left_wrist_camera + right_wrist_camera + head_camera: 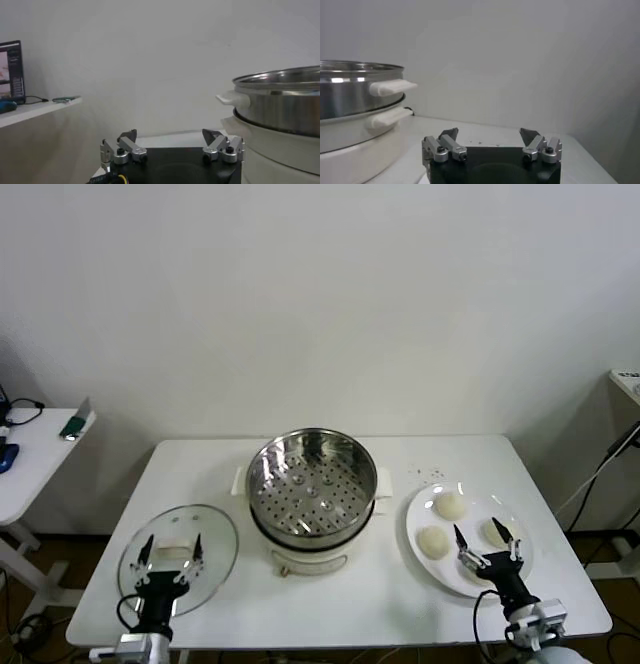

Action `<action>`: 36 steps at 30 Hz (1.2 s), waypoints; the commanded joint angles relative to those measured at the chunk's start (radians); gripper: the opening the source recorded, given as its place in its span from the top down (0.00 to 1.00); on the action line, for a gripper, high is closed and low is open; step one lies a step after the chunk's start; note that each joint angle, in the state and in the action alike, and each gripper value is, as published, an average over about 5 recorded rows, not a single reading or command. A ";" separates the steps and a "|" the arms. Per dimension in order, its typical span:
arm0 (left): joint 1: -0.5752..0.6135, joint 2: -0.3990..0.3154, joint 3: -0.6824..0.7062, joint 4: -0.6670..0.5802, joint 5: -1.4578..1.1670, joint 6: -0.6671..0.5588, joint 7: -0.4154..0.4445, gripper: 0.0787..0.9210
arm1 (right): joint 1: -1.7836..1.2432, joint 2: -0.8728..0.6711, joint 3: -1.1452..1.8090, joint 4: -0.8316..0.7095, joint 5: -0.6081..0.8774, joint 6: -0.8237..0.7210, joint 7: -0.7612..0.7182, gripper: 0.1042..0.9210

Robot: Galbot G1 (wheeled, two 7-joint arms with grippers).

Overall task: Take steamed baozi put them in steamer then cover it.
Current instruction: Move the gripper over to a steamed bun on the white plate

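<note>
The steamer is a shiny steel pot on a white base at the table's middle, open, with its perforated tray bare. It also shows in the left wrist view and in the right wrist view. Three cream-white baozi lie on a white plate to its right. Any fourth is hidden behind my right gripper. My right gripper is open and empty over the plate's near side. My left gripper is open and empty over the glass lid, which lies flat left of the steamer.
A white side table with small items and cables stands far left. Another unit with a cable is at the right edge. Small dark specks lie behind the plate. The table's front edge runs just before both grippers.
</note>
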 commanded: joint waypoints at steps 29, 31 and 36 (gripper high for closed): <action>0.019 0.039 0.004 -0.001 0.003 0.001 -0.028 0.12 | 1.194 -0.721 -1.004 -0.551 -0.275 -0.237 -0.820 0.12; 0.017 0.041 0.001 0.004 0.002 0.001 -0.029 0.12 | 1.310 -0.717 -1.141 -0.585 -0.277 -0.233 -0.853 0.12; 0.014 0.041 -0.001 0.015 0.002 0.000 -0.031 0.12 | 1.534 -0.664 -1.408 -0.664 -0.262 -0.232 -0.892 0.12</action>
